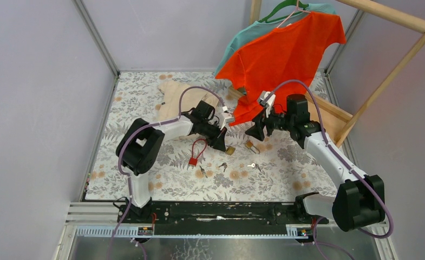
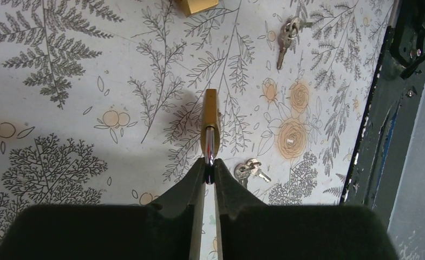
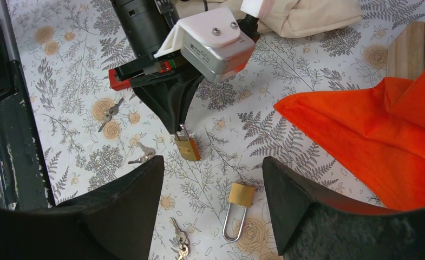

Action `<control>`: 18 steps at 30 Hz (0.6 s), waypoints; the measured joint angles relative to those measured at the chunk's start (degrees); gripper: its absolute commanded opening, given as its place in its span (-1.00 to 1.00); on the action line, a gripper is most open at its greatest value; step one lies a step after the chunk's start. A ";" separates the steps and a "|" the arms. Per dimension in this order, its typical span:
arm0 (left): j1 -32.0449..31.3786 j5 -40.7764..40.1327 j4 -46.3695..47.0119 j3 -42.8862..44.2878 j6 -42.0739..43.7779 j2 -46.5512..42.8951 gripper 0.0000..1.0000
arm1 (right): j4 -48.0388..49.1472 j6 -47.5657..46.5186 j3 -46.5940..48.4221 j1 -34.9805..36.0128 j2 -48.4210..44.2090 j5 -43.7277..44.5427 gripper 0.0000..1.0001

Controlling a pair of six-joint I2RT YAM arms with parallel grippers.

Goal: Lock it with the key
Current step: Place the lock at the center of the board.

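- Low centre of left wrist view: left gripper (image 2: pixel 210 172) pinches padlock (image 2: pixel 210 111) by shackle.
- Right gripper (image 3: pixel 213 162) spread wide, empty.
- Keys (image 3: pixel 141 157) lie on table (image 1: pixel 307 173), none picked up; key insertion and locking remain, I judge.

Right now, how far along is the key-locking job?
Done: the left gripper is shut on the shackle of a brass padlock. In hand: the right gripper hangs open and empty over the mat, near a second padlock. Left: the key bunches all lie on the mat; none picked up, inserted or turned.
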 measured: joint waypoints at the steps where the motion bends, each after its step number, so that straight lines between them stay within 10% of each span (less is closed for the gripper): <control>1: 0.00 0.11 -0.13 0.22 -0.22 0.46 -0.67 | 0.02 0.02 -0.02 -0.04 0.00 -0.07 0.47; 18: 1.88 -3.72 -0.57 0.04 -2.01 0.46 -0.47 | 0.02 0.04 -0.20 -0.22 0.00 -1.03 0.47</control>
